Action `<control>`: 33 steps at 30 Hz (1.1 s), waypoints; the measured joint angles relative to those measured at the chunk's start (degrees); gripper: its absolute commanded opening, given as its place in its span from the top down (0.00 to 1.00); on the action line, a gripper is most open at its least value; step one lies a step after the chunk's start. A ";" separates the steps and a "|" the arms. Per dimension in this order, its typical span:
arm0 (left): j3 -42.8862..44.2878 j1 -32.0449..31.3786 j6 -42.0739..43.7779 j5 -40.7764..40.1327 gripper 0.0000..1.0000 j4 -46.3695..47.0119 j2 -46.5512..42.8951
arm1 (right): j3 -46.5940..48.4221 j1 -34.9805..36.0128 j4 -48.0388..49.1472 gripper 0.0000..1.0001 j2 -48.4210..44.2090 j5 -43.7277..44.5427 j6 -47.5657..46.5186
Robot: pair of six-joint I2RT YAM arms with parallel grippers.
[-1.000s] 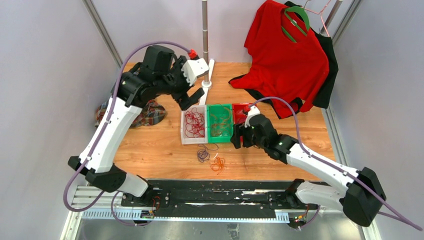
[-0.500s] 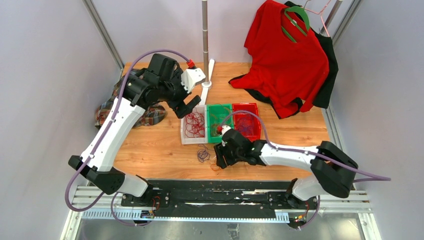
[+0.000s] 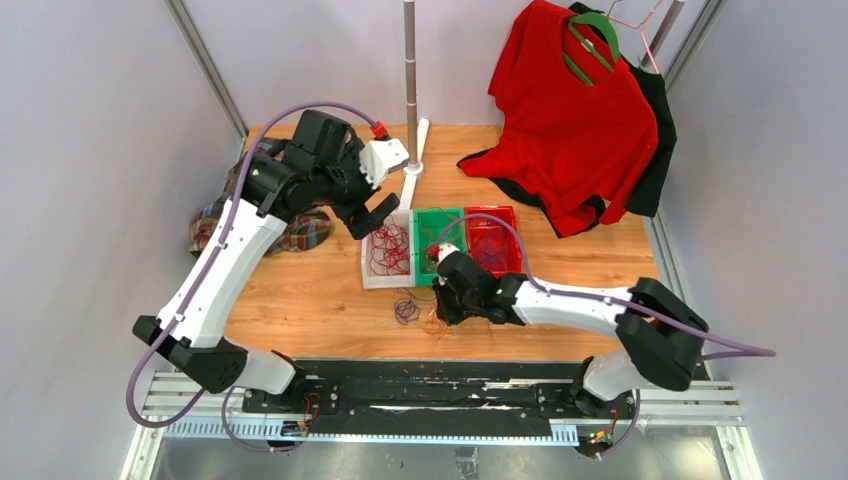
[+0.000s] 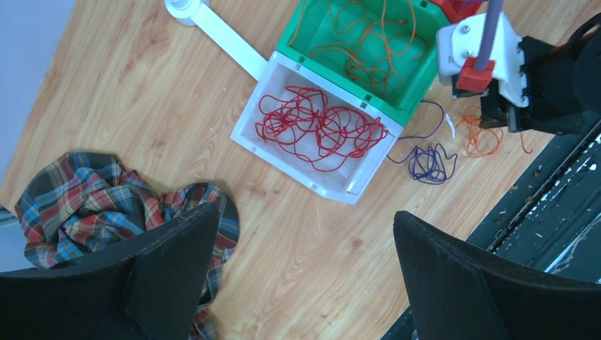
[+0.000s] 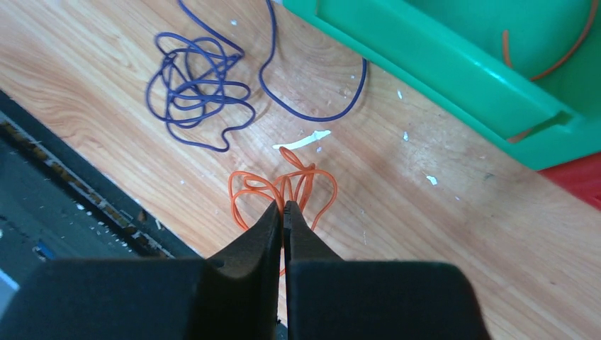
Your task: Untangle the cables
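Observation:
A small orange cable (image 5: 244,191) lies on the wood near the table's front edge, and my right gripper (image 5: 284,205) is shut on its loops, low over the table (image 3: 437,318). Just left of it lies a loose purple cable (image 5: 195,92), apart from the orange one. A tangle of red cable (image 4: 319,127) fills the white bin (image 4: 283,152), and more orange cable (image 4: 368,42) lies in the green bin (image 4: 404,106). My left gripper (image 4: 306,212) hangs open and empty high above the white bin's left side (image 3: 372,215).
A red bin (image 3: 505,212) stands right of the green one. A plaid cloth (image 3: 300,228) lies at the table's left. A red shirt (image 3: 570,110) on a hanger drapes at the back right, and a grey pole (image 3: 411,70) rises behind the bins.
My right arm swung from beside the red bin down to the orange cable in front of the bins and its jaws shut on it. The left arm came down a little.

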 measured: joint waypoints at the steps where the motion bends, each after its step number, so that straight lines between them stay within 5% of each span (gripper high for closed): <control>1: -0.09 0.00 0.04 0.07 0.02 0.02 -0.20 | 0.00 0.00 -0.42 0.99 -1.20 0.11 -0.26; 14: -0.50 0.00 0.31 2.86 0.02 0.02 -2.49 | 3.32 -7.15 -3.85 0.99 -26.03 -2.71 -6.67; 24: -2.67 0.02 0.26 3.85 0.02 -0.02 -3.87 | 12.15 -15.15 -4.92 0.99 -16.11 -1.20 -11.76; 31: -2.78 0.02 0.28 3.74 0.02 -0.04 -4.50 | 18.71 -17.62 -5.05 0.50 -3.19 2.08 -16.63; 33: -2.78 0.02 0.28 3.72 0.02 -0.20 -4.68 | 19.47 -17.68 -5.14 0.43 -2.14 2.36 -17.05</control>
